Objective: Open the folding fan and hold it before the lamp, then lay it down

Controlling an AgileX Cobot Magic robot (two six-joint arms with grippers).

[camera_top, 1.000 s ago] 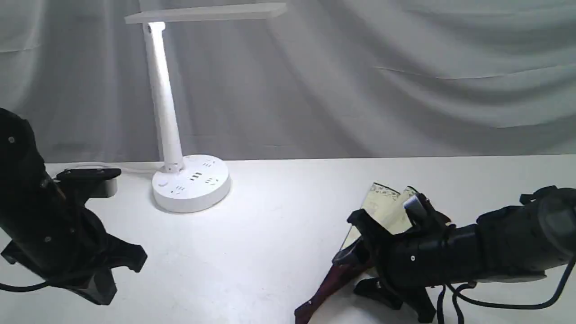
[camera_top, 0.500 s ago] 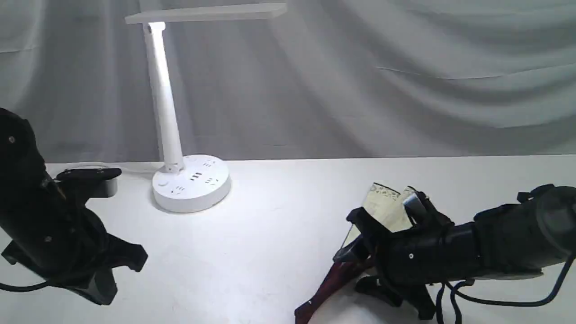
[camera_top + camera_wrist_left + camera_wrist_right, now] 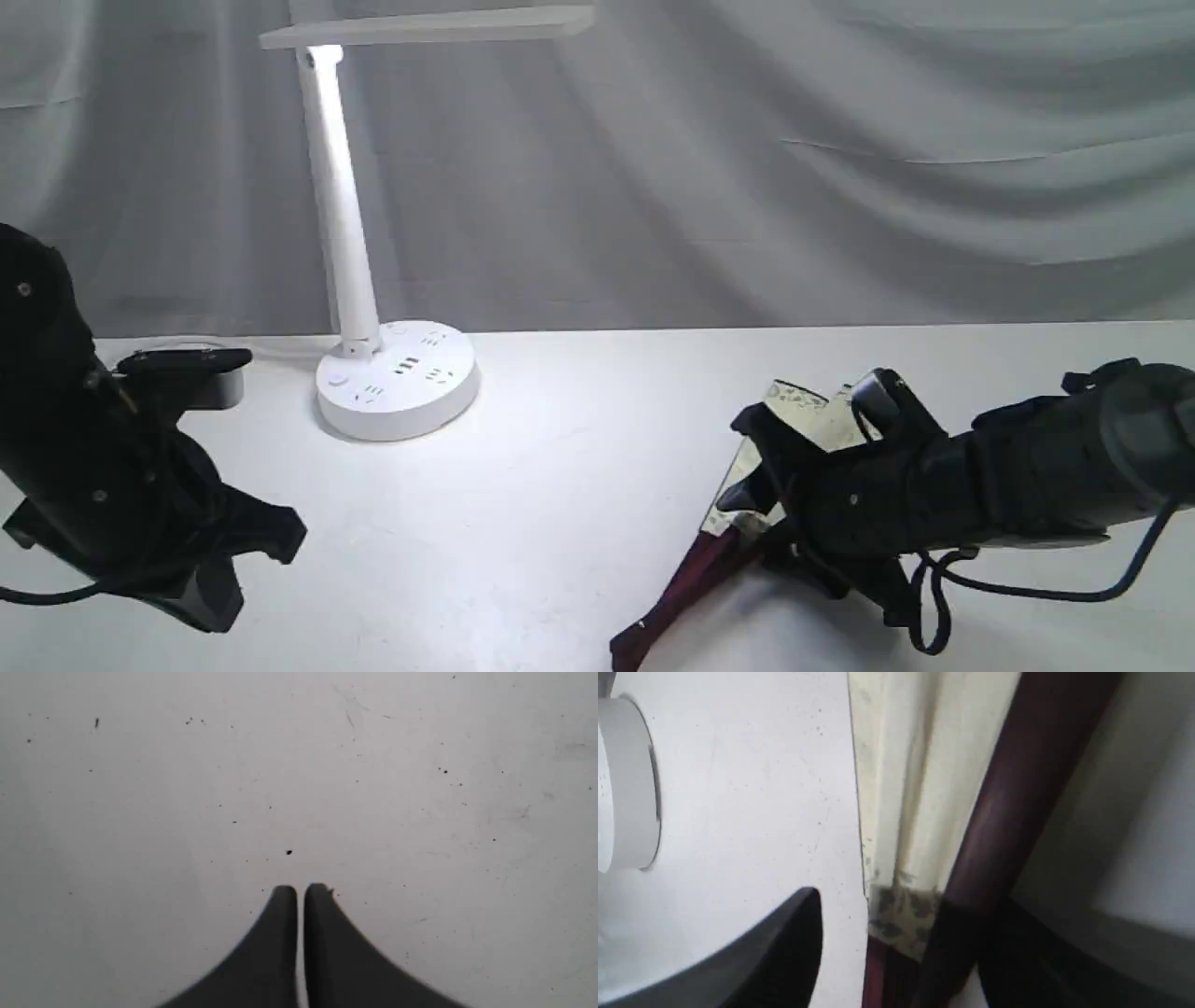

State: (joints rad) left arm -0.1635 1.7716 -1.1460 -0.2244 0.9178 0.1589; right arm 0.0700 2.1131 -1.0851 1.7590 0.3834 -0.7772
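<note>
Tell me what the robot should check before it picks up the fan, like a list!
1. The folding fan lies between the jaws of the right gripper: ok, its maroon guard sits between them.
2. Right jaws wide enough: ok, open, nothing gripped yet.
3. Fan spread fully: not ok, only partly open, lying on the table.
4. The left gripper is out of the way: ok, shut over bare table, far from the fan.
5. The lamp is upright and shining: ok.
</note>
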